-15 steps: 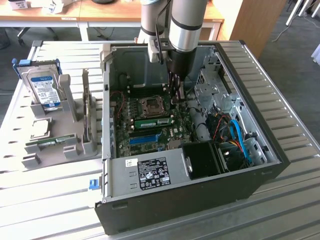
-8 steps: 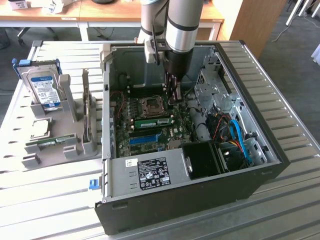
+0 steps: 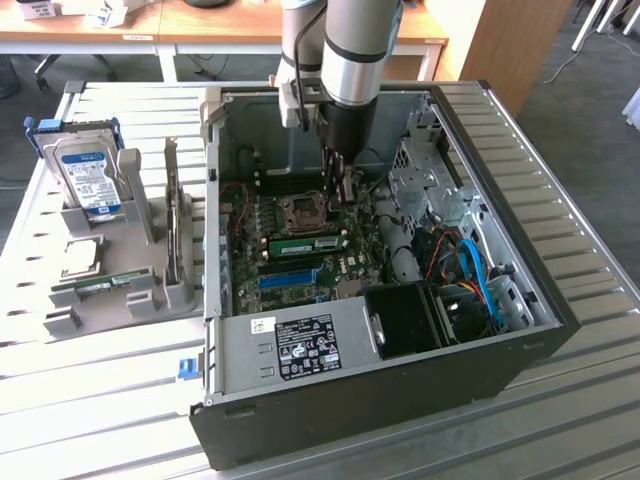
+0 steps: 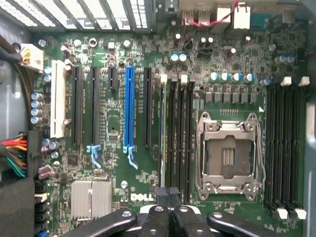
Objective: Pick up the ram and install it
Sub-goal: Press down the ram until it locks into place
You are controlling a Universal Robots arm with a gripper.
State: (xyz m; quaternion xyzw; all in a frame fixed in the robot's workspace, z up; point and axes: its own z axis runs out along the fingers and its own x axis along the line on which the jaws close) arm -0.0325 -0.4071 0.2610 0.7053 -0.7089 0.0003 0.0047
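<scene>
- Hand [image 3: 337,195] clenched, nothing between fingers; hangs inside PC case [image 3: 350,400], low over mobo.
- Ram [image 3: 305,243] already off the tabletop: green stick standing in a slot just beside the CPU socket [image 3: 300,208]. Seen edge-on in wrist view [image 4: 162,133], next to empty dark slots [image 4: 180,133].
- Hand tip [image 4: 169,195] sits over one end of that stick; touching or just above, can't tell.
- Step in hand, prob.: seating the stick by pushing with shut fingers.
- To do well: push straight down along the slot line, no sideways lean, else the stick tilts or bends.
- Press near each end, not mid only; one end down alone leaves it cocked.
- Check white latch [image 4: 164,77] at the slot end; latch state unclear here.
- Keep off the open socket [image 4: 229,155]; contacts exposed, fragile.
- Watch red/black wires [image 4: 15,153] at the board edge; well apart from the hand for now.
- Hard drive [image 3: 88,180] in grey holder [image 3: 140,280] on tabletop, not involved.
</scene>
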